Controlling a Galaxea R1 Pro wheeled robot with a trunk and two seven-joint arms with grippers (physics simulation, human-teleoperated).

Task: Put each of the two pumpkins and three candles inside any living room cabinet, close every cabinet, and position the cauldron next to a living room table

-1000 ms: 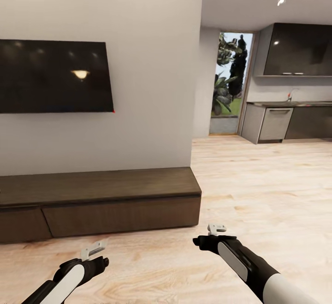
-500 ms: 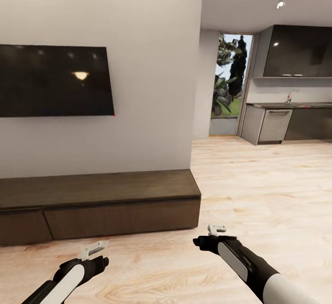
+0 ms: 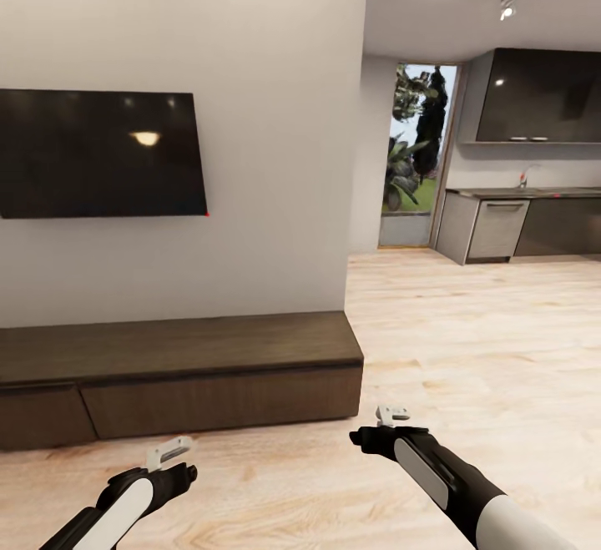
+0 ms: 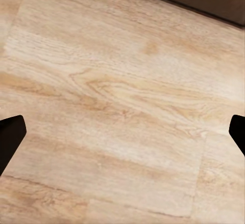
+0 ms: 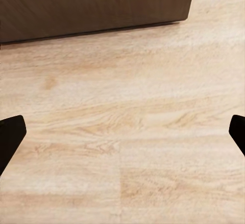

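The step in hand looks like travel and search, since the cabinet (image 3: 179, 366) is the one task thing on show: it runs low along the far-left wall under a black television (image 3: 100, 153), its front panels shut and its flat top bare. To do this well, I would keep both arms tucked low as they are and turn the base slowly until pumpkins, candles or cauldron come up, minding the cabinet's right corner. The left gripper (image 3: 169, 452) hangs over the near-left floor, and the right gripper (image 3: 392, 414) over the floor near the middle. In each wrist view the dark fingers (image 4: 11, 138) sit wide apart at the edges with only planks between, so both are released and hold nothing. The pale wooden floor (image 3: 467, 341) runs far right to a grey kitchen (image 3: 517, 220) and a garden doorway (image 3: 416, 153).
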